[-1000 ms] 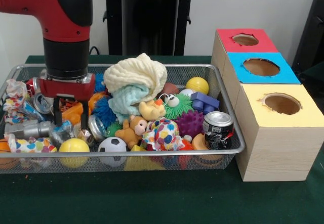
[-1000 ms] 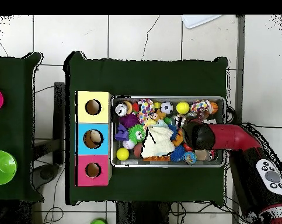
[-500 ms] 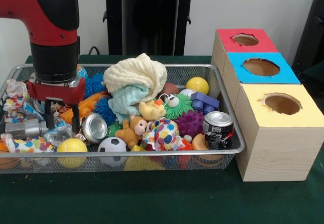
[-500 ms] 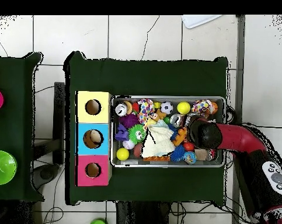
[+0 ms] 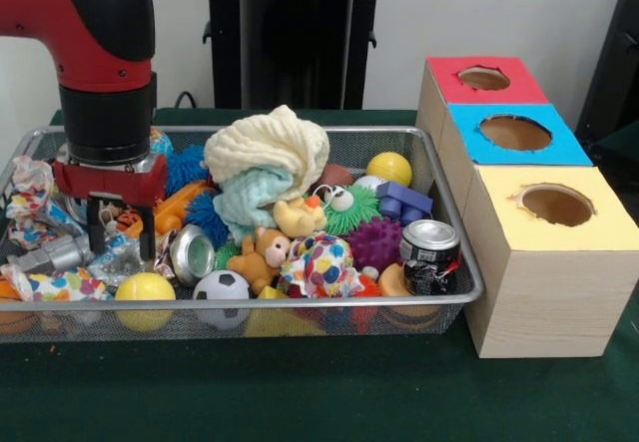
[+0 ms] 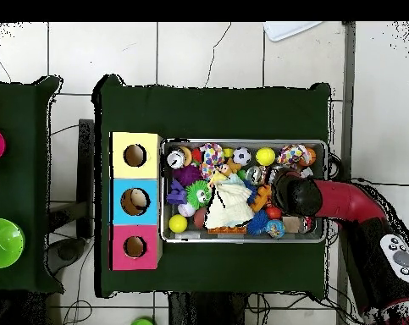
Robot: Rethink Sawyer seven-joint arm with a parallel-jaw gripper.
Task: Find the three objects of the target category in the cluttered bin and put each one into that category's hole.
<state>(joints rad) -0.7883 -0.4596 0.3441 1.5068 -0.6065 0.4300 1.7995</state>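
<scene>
The red and black arm comes down into the left end of the wire mesh bin (image 5: 439,178), and its gripper (image 5: 123,239) hangs low among the clutter there. The two dark fingers (image 5: 97,227) stand apart, released, with a crumpled clear wrapper (image 5: 118,258) between and just below them; whether they touch it cannot be told. Just left of the gripper lies a silver bolt-like fitting on its side, and just right of it a silver can (image 5: 190,254) shows its round end toward the camera. An orange toy (image 5: 180,206) and a blue spiky ball (image 5: 207,218) crowd in behind the gripper. In front of it sit a yellow ball (image 5: 146,288) and a soccer ball (image 5: 221,287), with a spotted cloth (image 5: 60,286) at the near left corner.

The middle of the bin is piled high with a cream and pale green towel (image 5: 268,158), which rests over a rubber duck (image 5: 301,216) and a small teddy bear (image 5: 262,256). Further right are a green fuzzy toy (image 5: 351,209), a purple spiky ball (image 5: 376,241) and an upright drink can (image 5: 430,255) in the near right corner.

Beside the bin stand three boxes in a row, each with a round hole on top: the yellow box (image 5: 554,262) nearest, then the blue box (image 5: 514,135), then the red box (image 5: 481,80)

In the overhead view the arm (image 6: 347,201) covers the end of the bin (image 6: 241,240) that lies farthest from the boxes
</scene>
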